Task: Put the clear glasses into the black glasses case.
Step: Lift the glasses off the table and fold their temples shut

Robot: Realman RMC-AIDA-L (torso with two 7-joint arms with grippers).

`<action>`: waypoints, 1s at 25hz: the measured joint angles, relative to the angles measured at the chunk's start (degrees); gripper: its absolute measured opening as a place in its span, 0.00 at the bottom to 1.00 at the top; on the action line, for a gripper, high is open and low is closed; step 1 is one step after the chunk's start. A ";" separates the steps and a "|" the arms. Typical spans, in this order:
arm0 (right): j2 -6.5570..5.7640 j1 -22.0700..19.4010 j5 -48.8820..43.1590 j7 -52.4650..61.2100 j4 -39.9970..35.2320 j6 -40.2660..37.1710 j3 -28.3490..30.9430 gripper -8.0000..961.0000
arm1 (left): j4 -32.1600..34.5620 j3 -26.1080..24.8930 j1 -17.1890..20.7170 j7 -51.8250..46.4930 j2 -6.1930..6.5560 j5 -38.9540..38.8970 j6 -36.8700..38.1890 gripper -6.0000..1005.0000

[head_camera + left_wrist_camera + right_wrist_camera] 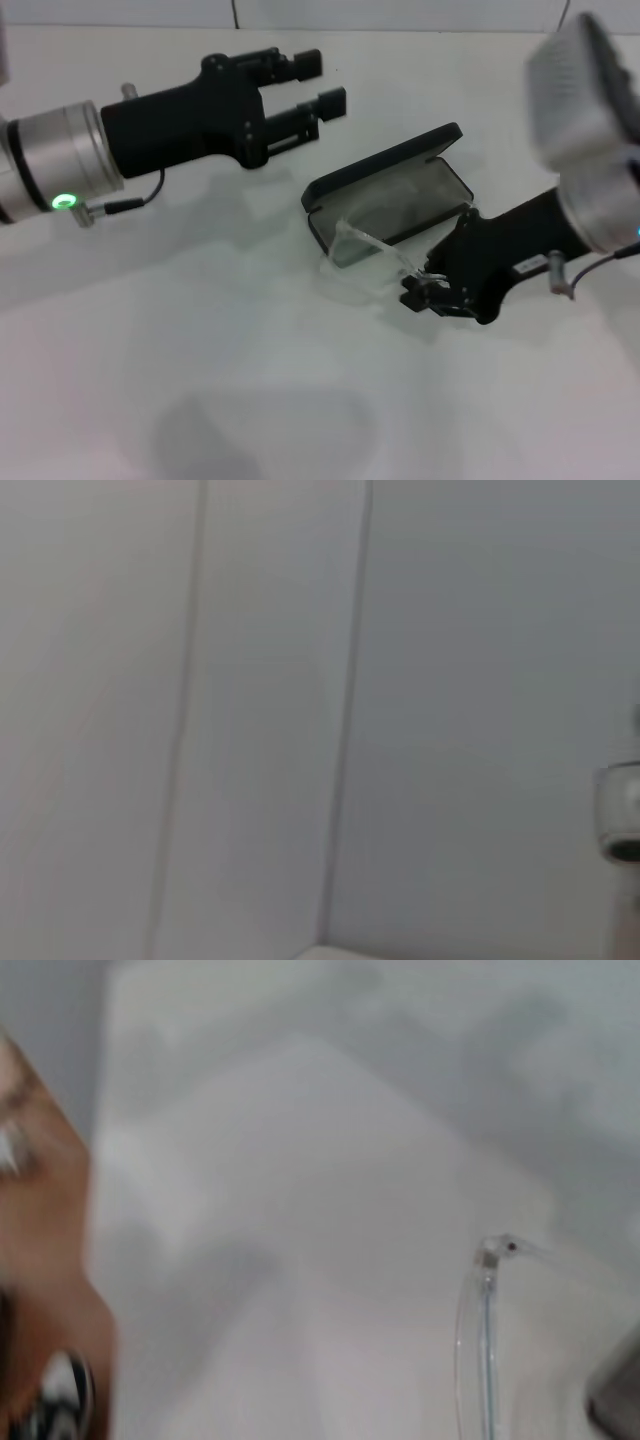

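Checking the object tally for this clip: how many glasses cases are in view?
1. The black glasses case lies open mid-table, the clear glasses partly over its front edge, held at one end by the right hand. The left hand hovers open beyond it.

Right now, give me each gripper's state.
Left gripper: open, empty, raised behind the black glasses case.
Right gripper: shut on the clear glasses.

Lab-like: bare white table (200, 380)

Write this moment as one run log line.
right gripper: shut on clear glasses, at open black glasses case front edge | left gripper: open, raised behind case
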 joint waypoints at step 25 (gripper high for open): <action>0.11 -9.26 27.09 -47.07 8.88 -1.32 3.35 0.13 | -5.07 -0.12 -8.93 -6.87 0.29 10.54 10.44 0.52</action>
